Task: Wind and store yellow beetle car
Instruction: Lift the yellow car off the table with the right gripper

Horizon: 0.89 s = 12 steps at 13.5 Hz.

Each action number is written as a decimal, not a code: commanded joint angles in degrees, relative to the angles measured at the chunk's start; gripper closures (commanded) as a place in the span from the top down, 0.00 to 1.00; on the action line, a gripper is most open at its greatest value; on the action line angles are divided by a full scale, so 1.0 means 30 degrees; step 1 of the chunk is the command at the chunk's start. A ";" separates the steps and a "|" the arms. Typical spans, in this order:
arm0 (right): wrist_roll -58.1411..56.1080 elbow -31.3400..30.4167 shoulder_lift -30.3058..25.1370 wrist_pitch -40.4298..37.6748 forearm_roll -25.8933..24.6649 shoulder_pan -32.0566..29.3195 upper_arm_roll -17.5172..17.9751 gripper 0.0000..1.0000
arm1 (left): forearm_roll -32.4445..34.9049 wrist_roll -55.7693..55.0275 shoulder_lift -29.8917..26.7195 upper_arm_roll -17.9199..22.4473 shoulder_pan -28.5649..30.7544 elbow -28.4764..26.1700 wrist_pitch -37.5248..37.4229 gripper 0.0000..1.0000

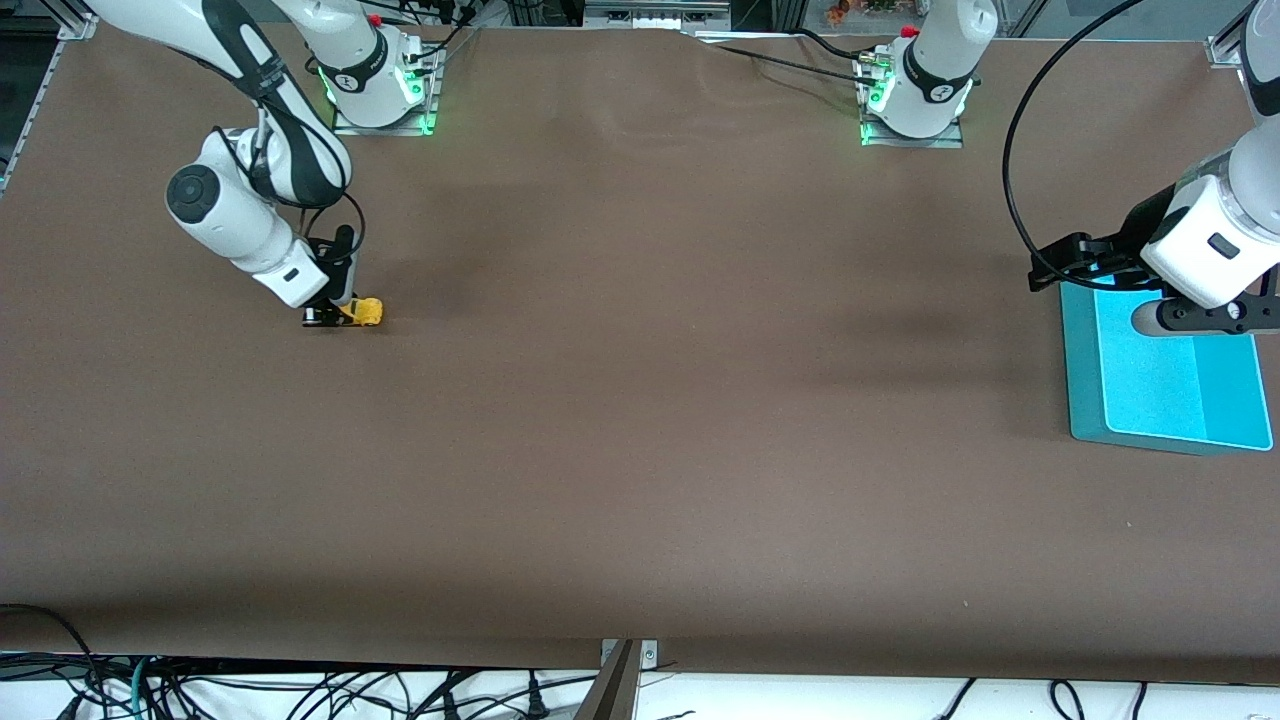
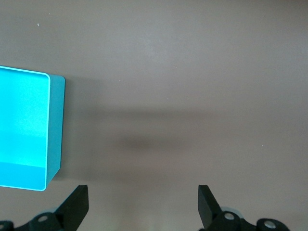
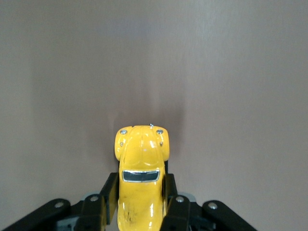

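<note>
Brown tabletop: right gripper jaws clamp the glossy yellow beetle car; left gripper jaws gape empty.

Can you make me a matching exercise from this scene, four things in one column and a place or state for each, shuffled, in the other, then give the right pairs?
Column one:
1. yellow beetle car
2. turquoise bin
3. left gripper
4. right gripper

Column two:
A. open, with nothing between its fingers
B. standing empty at the left arm's end of the table
C. shut on the toy, low at the table
D. clamped by its sides between two fingers

Pairs: 1-D, 2-B, 3-A, 4-C
</note>
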 commanded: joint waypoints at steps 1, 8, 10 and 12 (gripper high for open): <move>-0.2206 -0.0089 0.1341 0.1291 -0.0067 -0.0509 -0.0817 0.16 | -0.0560 -0.0004 0.0302 0.0000 0.0118 0.0616 -0.0191 1.00; -0.5695 0.0086 0.1633 0.1262 -0.0037 -0.2148 -0.2225 0.16 | -0.0589 -0.0004 0.0331 0.0000 0.0118 0.0645 -0.0191 1.00; -0.6575 0.0204 0.1692 0.1262 -0.0037 -0.2646 -0.2518 0.17 | -0.0881 -0.0004 0.0331 0.0000 0.0147 0.0645 -0.0191 1.00; -0.7075 0.0437 0.1722 0.1203 -0.0037 -0.2970 -0.2637 0.17 | -0.0853 -0.0004 0.0331 0.0000 0.0148 0.0645 -0.0191 1.00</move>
